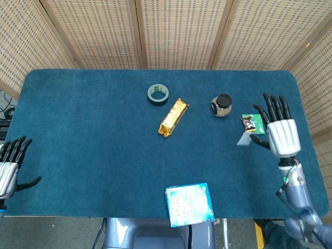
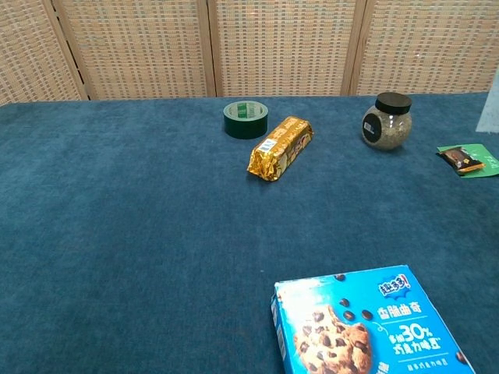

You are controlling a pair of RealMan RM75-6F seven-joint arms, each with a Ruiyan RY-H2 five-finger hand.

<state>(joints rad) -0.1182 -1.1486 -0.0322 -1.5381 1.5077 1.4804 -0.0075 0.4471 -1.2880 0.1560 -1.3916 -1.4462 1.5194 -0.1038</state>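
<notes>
Two hands are up: the right hand (image 1: 282, 136) has its fingers spread wide just beside the small green snack packet (image 1: 252, 124), and the left hand (image 1: 7, 171) waits open at the table edge (image 1: 78, 215). A pale scrap (image 1: 244, 139) sits by the right thumb; I cannot tell if it is pinched. To pick up the packet well, I think the hand should come down slowly and stay away from the jar (image 1: 221, 105).

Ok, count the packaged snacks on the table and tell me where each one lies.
3. The gold wrapped bar lies mid-table beside the tape roll; the blue cookie box overhangs the near edge; the small green packet lies by the right hand.
</notes>
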